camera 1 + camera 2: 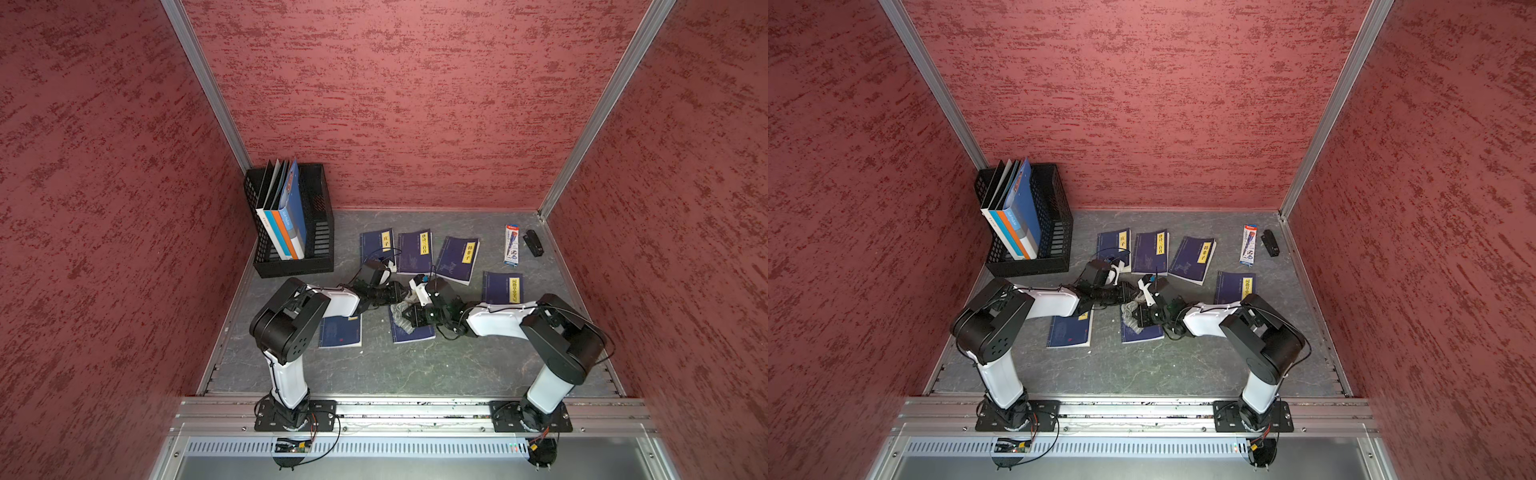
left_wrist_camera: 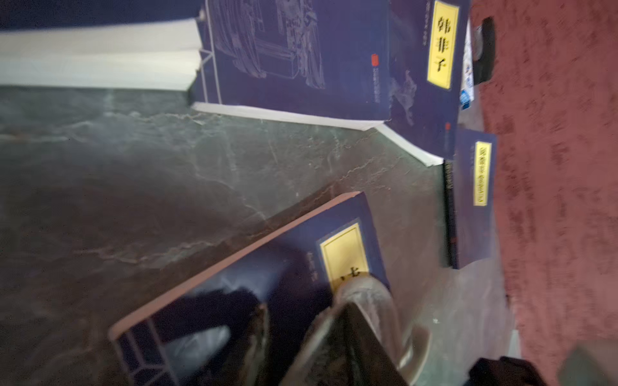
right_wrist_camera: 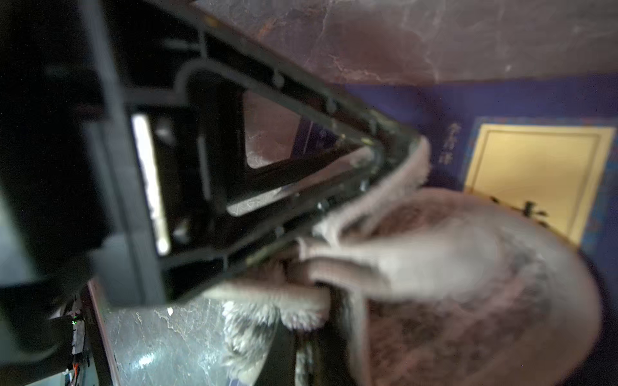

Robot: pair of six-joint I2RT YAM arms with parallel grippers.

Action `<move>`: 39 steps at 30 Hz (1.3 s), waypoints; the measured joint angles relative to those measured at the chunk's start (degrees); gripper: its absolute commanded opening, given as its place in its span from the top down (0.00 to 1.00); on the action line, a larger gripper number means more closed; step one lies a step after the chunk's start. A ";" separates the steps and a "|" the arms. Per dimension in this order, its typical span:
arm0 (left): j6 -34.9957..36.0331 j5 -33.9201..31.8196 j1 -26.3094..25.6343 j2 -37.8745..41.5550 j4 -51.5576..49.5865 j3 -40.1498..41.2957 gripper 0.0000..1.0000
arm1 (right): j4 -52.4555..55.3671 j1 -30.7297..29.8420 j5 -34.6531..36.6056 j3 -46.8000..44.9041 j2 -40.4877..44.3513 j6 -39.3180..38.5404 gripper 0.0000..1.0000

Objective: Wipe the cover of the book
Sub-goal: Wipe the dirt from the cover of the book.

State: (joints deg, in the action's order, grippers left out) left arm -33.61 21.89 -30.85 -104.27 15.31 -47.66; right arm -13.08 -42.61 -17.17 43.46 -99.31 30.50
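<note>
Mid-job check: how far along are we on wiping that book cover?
Done: the grey cloth is picked up, the right gripper shut on it. In hand: the cloth lies on the cover of the front-middle book, overlapping its yellow label; the left gripper sits open over the same book. Left: blur hides how much cover has been wiped, and the cloth is not yet set down.

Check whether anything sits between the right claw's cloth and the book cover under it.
Nothing visible does. The right claw is shut on the grey cloth, and the cloth lies directly on the blue book.
</note>
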 measured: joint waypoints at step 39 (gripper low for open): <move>9.16 2.19 1.25 3.91 -7.39 1.51 0.85 | 6.95 -0.13 8.46 4.04 2.64 -6.10 0.28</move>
State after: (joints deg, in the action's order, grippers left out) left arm -24.45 24.08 -29.61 -100.36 7.92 -46.15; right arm -6.13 -42.74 -8.71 47.51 -96.66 24.40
